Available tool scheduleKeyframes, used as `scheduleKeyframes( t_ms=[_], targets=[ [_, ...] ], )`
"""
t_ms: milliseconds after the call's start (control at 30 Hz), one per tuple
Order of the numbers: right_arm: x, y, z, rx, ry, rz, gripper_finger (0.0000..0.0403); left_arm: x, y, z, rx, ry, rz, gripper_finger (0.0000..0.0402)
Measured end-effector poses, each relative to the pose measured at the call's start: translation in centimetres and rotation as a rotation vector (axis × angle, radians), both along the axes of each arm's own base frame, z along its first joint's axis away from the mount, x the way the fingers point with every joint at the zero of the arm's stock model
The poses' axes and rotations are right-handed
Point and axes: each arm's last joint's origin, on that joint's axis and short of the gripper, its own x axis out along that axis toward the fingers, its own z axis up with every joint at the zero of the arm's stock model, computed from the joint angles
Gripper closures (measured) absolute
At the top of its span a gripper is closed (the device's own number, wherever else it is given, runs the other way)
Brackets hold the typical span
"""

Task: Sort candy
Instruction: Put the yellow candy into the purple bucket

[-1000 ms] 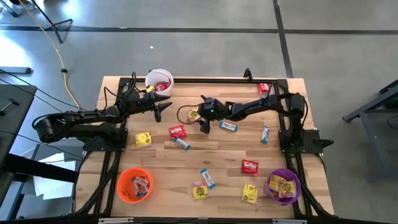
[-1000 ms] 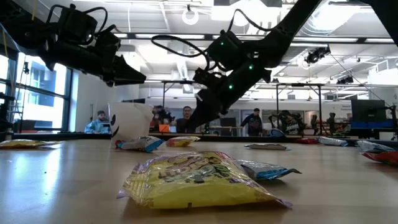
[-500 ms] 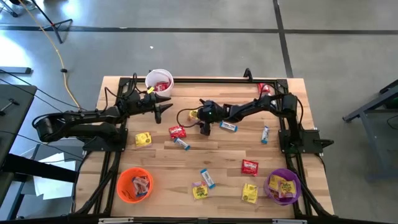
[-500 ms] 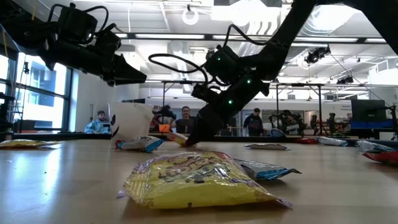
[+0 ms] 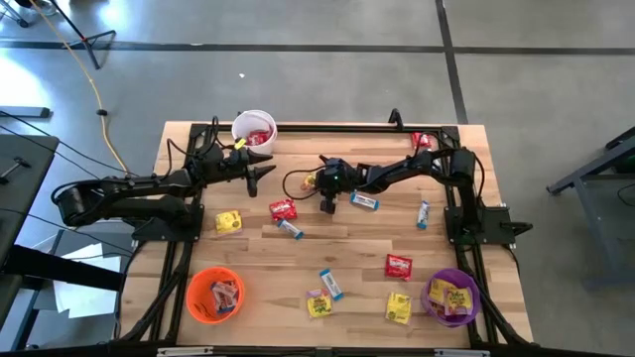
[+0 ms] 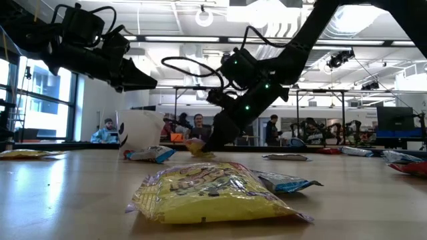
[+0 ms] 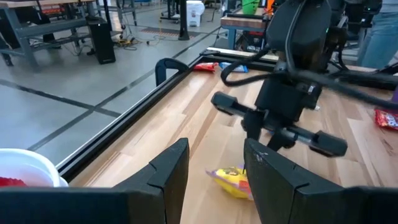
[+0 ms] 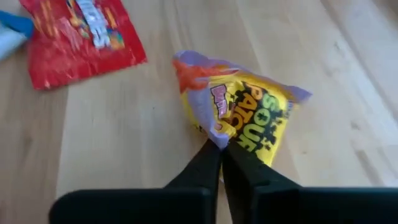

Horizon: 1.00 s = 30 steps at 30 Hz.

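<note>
My right gripper [image 5: 314, 182] is shut on a yellow candy packet [image 8: 252, 115] at the table's middle, toward the far side; the low view shows this packet [image 6: 194, 147] at the tabletop. My left gripper [image 5: 266, 172] hangs open above the table near the white cup [image 5: 254, 130], which holds red candy. Between its fingers, the left wrist view shows the same yellow packet [image 7: 231, 181] farther off. Loose candies lie flat on the wood: a red packet [image 5: 283, 209], a yellow packet [image 5: 228, 221] and blue-and-white bars [image 5: 364, 201]. My right gripper pinches the yellow packet's crumpled edge [image 8: 217, 132] between its two fingertips [image 8: 208, 155]. The fingers slant down from the table's right side. The pinched edge is bunched and raised, and the packet's far end lies on the wood.
An orange cup [image 5: 214, 295] with candy stands near left and a purple cup [image 5: 450, 297] with yellow packets near right. More candies lie near the front [image 5: 330, 285] and right [image 5: 399, 266]. A black frame rail [image 7: 180, 68] runs along the far edge. People show in the room behind.
My right gripper has come down onto the table at the yellow packet and shut on its edge, which is now bunched up.
</note>
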Motion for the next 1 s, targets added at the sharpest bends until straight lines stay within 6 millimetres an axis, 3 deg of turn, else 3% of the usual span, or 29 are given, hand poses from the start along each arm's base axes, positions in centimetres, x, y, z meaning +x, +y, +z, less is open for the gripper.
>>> scheduleKeyframes(
  t_ms=[167, 367, 567, 700, 833, 1000],
  targets=[
    [-0.7, 0.8, 2.9, 0.012, 0.003, 0.015, 0.0389, 0.0, 0.0, -0.1, -0.002, 0.005, 0.0, 0.0259],
    [-4.0, 3.5, 8.3, 0.16, 0.108, 0.01, 0.04, 0.0, 0.0, 0.0, 0.016, 0.012, -0.004, 0.0259],
    [-9.4, 8.5, 14.3, 0.45, 0.197, -0.074, 0.0401, 0.0, 0.0, 0.0, 0.017, 0.011, -0.004, 0.0259],
    [-13.9, 12.0, 17.3, 0.731, 0.288, -0.189, 0.0402, 0.0, 0.0, 0.1, 0.029, 0.001, -0.005, 0.0259],
    [-18.3, 15.4, 19.1, 0.945, 0.428, -0.359, 0.0402, 0.1, 0.0, 0.6, 0.076, -0.035, -0.008, 0.0259],
    [-22.2, 19.6, 20.0, 1.133, 0.588, -0.563, 0.0402, 0.1, 0.1, 0.8, 0.09, -0.056, -0.008, 0.0259]
  ],
)
